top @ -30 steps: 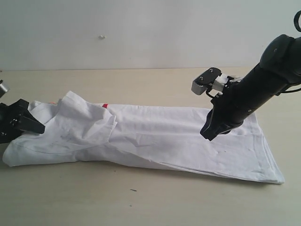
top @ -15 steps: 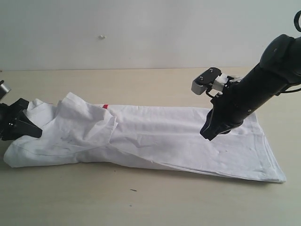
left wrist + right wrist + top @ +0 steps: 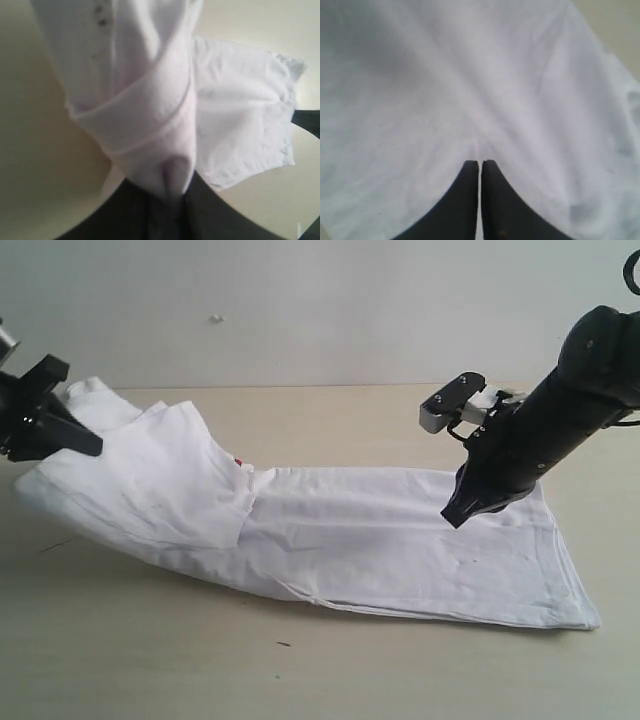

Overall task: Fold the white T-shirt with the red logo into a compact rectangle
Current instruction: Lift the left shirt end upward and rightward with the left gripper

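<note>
- Nearest, a wide strip of bare table (image 3: 330, 680) runs along the front, with only a small dark speck (image 3: 284, 644) on it. This is open room for either arm.
- The white T-shirt (image 3: 380, 540) lies as a long band across the table. Its front edge slants from upper left down to the right, ending in a squared hem corner low on the right.
- The right gripper (image 3: 455, 517) hovers tip-down above the shirt's right part, well inside the hem edges. Its jaws are together. No cloth is pinched between them.
- The left gripper (image 3: 72, 437) is clamped on a bunched fold at the shirt's left end. It holds that end up off the table, so the cloth hangs in a slope down to the flat part.
- A sliver of the red logo (image 3: 238, 462) peeks out at the fold's far edge.
- Behind the shirt, bare table runs on to the pale wall (image 3: 320, 310).
</note>
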Robot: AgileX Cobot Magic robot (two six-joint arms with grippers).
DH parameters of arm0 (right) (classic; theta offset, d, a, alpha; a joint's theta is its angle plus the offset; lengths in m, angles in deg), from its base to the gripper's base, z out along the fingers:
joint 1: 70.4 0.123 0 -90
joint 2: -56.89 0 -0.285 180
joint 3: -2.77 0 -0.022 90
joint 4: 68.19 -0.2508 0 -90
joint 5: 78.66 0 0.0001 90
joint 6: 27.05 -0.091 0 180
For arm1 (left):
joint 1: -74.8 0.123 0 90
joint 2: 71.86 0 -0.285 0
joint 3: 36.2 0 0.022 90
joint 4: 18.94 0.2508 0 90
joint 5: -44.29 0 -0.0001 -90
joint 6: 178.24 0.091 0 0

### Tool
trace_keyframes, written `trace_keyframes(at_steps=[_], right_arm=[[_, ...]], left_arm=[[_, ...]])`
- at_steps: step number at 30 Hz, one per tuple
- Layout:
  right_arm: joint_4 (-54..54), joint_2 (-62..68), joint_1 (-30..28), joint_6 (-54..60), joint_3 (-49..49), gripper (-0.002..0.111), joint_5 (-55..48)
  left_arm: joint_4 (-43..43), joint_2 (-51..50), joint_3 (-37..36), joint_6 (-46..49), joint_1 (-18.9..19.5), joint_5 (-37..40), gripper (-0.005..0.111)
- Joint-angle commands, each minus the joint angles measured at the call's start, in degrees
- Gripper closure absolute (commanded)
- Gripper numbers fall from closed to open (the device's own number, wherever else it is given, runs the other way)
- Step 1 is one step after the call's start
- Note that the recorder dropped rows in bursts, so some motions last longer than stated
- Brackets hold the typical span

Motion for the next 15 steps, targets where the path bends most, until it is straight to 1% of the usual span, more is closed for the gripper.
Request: trace_keyframes(at_steps=[1, 3, 5, 9, 12, 15], right_arm=[[10.57, -0.76, 0.03, -9.43, -0.15, 0.104, 1.38], [15.30, -0.76, 0.03, -14.78, -0.15, 0.104, 1.84], [20.13, -0.81, 0.03, -22.89, -0.15, 0.104, 2.28], [29.29, -1.04, 0.03, -34.79, -0.15, 0.104, 1.66], [36.41, -1.95, 0.03, -45.41, -0.15, 0.104, 0.99], [44.59, -3.41, 0.03, -52.99, -0.15, 0.104, -0.05]], left_arm=[[-1.05, 2.73, 2.41, -4.61, -7.67, 0.52, 0.107], [-1.84, 2.82, 3.80, -7.03, -10.99, -0.27, 0.107], [-1.83, 2.82, 5.02, -9.27, -14.60, -2.29, 0.107], [-1.86, 2.82, 6.04, -12.89, -21.19, -6.95, 0.107], [-3.18, 2.67, 6.04, -14.94, -25.25, -12.10, 0.107], [-6.08, 2.18, 6.04, -15.36, -28.91, -16.45, 0.107]])
